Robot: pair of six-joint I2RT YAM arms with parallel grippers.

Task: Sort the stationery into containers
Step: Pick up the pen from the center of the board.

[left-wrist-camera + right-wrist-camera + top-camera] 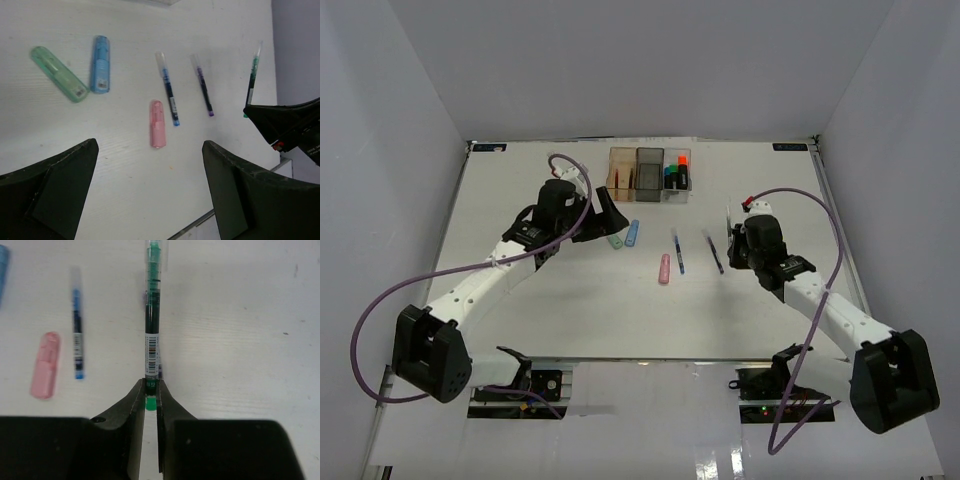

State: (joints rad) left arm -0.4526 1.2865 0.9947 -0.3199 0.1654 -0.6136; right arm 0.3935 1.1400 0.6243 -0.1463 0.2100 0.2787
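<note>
Grip on the light, slick green pen sat at its tail, clamped in the right hand at lower centre frame, so it might swivel; left hand gaped empty.

A white matte table carries a row of three joined translucent plastic bins, amber, smoky grey and clear, near its far edge. On the arms' side of that row, off its amber end, a pastel mint highlighter and a pastel blue highlighter lie close together. Farther from the row, a pastel pink highlighter lies just beside a thin blue pen. A thin purple pen lies off the clear end.
</note>
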